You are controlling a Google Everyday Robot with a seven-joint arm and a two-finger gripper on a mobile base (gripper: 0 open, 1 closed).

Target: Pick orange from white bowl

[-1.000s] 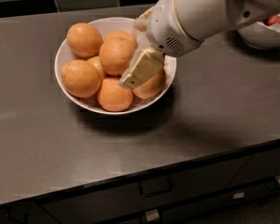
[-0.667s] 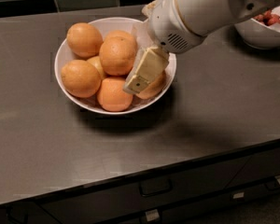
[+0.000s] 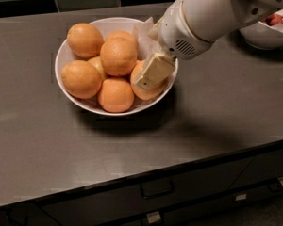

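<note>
The white bowl (image 3: 60, 60) stands on the dark counter at the back left, lined with crumpled white paper and holding several oranges. My gripper (image 3: 150, 75), cream-coloured at the end of the thick white arm, reaches down from the upper right over the bowl's right side. It hovers above the rightmost orange (image 3: 148, 91), which it partly covers. I see no speck on any orange. The other oranges lie to the left of the gripper, untouched.
A second white bowl (image 3: 266, 36) with red fruit stands at the back right, partly behind the arm. The dark counter (image 3: 203, 126) runs to a front edge with drawers (image 3: 156, 188) below. A dark tiled wall is behind.
My gripper has shifted slightly to the right and lower over the rightmost orange. The bowl and the oranges have not moved.
</note>
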